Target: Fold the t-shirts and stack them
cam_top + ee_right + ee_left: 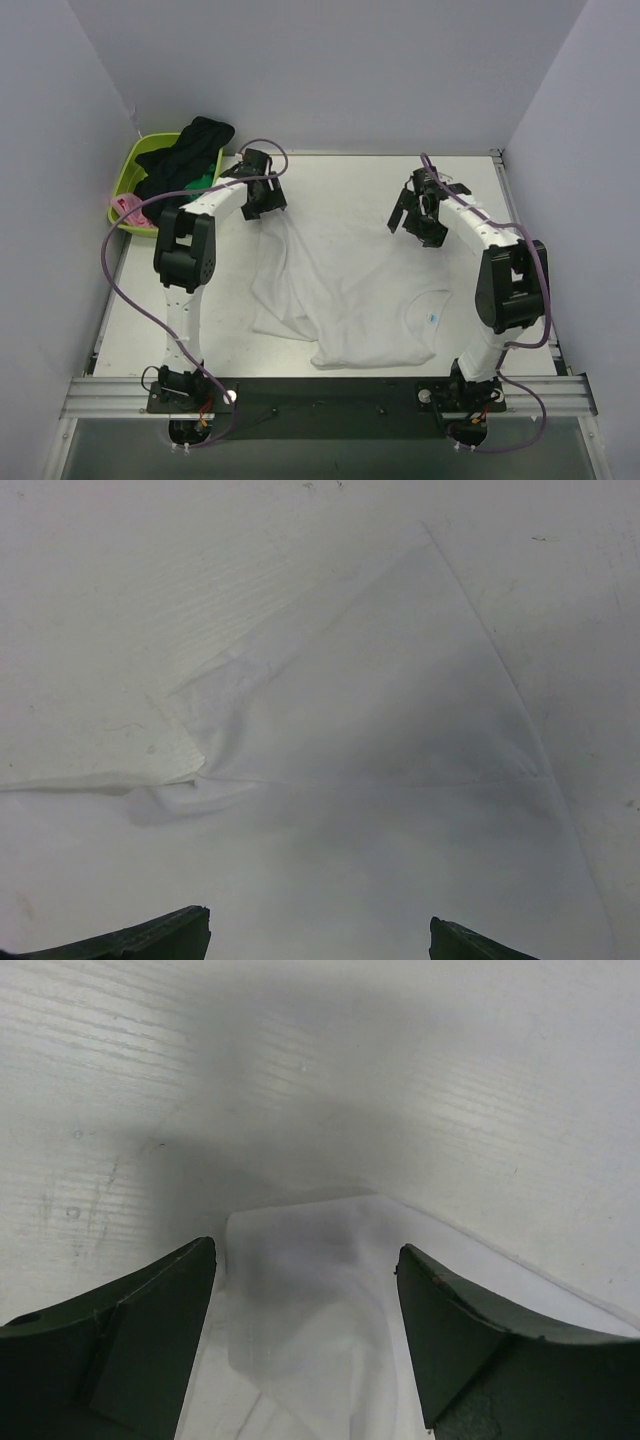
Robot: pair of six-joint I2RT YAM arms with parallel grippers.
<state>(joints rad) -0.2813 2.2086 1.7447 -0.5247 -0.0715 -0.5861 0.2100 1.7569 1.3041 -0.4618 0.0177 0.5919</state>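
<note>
The white t-shirt (350, 290) lies spread and rumpled on the table's middle, collar toward the near right. My left gripper (262, 195) hangs over its far left corner. In the left wrist view that gripper (305, 1250) is open, its dark fingers (130, 1340) standing on either side of the cloth corner (310, 1300) without touching it. My right gripper (418, 215) hovers over the shirt's far right corner. It is open (320, 920) above a flat, creased stretch of the cloth (380, 730). Black t-shirts (190, 150), a green one (203, 182) and a pink one (128, 208) sit in the basket.
The lime green basket (133, 165) stands at the far left corner by the wall. Grey walls close in the table on three sides. A metal rail (330, 392) with both arm bases runs along the near edge. Purple cables loop off each arm.
</note>
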